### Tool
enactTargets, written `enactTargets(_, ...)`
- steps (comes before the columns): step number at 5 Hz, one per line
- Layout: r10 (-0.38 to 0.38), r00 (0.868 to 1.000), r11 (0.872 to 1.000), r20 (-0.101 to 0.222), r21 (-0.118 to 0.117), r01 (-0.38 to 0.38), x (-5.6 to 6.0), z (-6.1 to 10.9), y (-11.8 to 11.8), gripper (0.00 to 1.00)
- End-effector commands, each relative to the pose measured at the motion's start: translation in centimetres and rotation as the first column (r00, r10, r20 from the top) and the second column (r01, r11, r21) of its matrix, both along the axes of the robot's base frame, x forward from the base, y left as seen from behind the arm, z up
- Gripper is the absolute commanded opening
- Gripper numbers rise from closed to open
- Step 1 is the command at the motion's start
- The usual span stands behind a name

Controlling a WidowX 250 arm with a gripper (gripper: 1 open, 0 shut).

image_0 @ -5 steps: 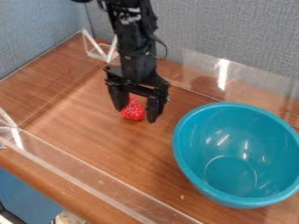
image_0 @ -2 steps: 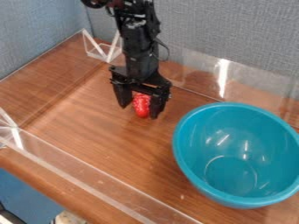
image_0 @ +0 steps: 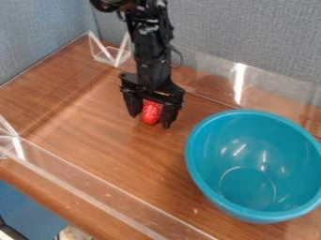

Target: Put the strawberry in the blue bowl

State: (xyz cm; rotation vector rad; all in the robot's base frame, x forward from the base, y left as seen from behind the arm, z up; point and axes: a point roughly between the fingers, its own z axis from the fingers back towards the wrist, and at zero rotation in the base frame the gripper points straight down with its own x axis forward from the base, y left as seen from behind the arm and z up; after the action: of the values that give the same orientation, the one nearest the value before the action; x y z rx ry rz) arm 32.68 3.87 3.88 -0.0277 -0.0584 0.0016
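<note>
A clear acrylic wall (image_0: 113,202) ran along the near edge of the brown wood-grain desk (image_0: 75,112), and similar clear panels stood at the left edge and along the far edge. The large, glossy teal-blue round bowl (image_0: 254,165) sat empty at the desk's near right corner, close to the near wall. Bare wood lay open across the left half and in the strip between the bowl and the arm. Toward the middle of the far edge, the black robot arm (image_0: 150,47) pointed straight down. Its black fingers (image_0: 152,111) were closed on the small bright red strawberry (image_0: 152,112), gripping it between them.
</note>
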Motion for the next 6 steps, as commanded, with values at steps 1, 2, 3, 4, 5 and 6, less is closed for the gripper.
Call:
enactTargets(1,0.012,0.998,1.000,0.054,0.012,-0.012,1.0,1.3,0.5,0.00)
enactTargets(2,0.008,0.999,1.000,0.054,0.013,-0.008,0.8,1.6,0.4,0.00)
enactTargets(3,-0.003,0.998,1.000,0.057,0.011,0.003,0.6,2.1,0.3,0.00)
enactTargets(4,-0.015,0.998,1.000,0.062,0.009,0.014,0.4,2.8,0.3,0.00)
enactTargets(5,-0.026,0.997,1.000,0.069,0.008,0.025,0.1,3.6,0.3,0.00)
enactTargets(6,-0.040,0.996,0.999,0.079,0.008,0.039,-0.1,4.5,0.3,0.00)
